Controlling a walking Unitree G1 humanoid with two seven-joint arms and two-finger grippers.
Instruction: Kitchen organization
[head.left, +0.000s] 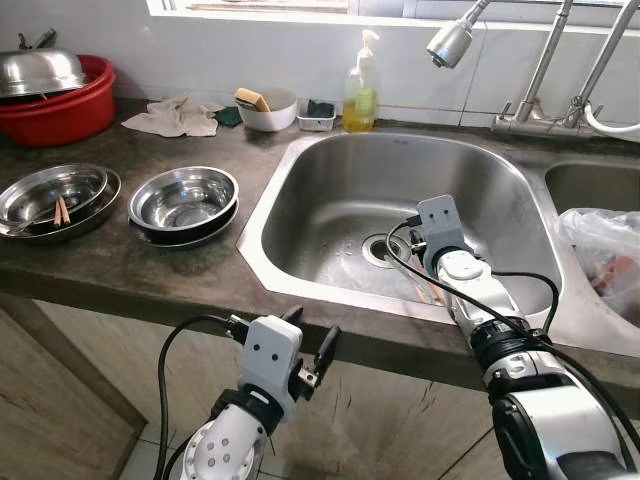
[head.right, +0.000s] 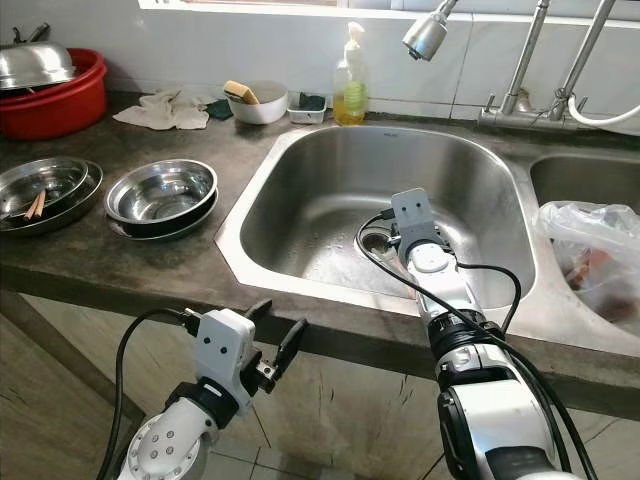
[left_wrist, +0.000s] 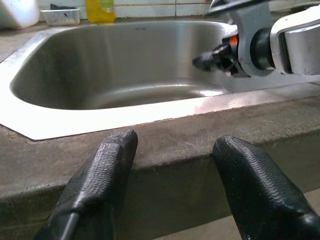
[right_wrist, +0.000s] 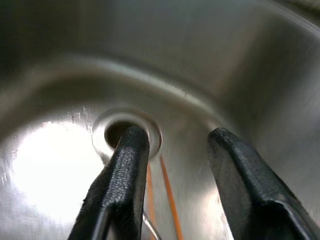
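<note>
My right gripper (right_wrist: 176, 137) reaches down into the steel sink (head.left: 330, 190), open, its fingers (right_wrist: 125, 165) straddling two thin orange chopsticks (right_wrist: 170, 200) that lie on the sink floor beside the drain (head.left: 378, 248). The fingers hold nothing. My left gripper (head.left: 312, 335) hangs open in front of the counter's front edge (left_wrist: 165, 135), below the sink rim. On the counter to the left stand a steel bowl (head.left: 184, 200) on a dark plate and a steel dish (head.left: 55, 195) with another pair of chopsticks (head.left: 62, 210) in it.
At the back are a red basin (head.left: 60, 115) with a steel lid, a crumpled cloth (head.left: 175, 117), a white bowl with a sponge (head.left: 268, 108), a soap bottle (head.left: 362, 90) and the spray tap (head.left: 450, 42). A plastic bag (head.left: 605, 250) lies in the right-hand basin.
</note>
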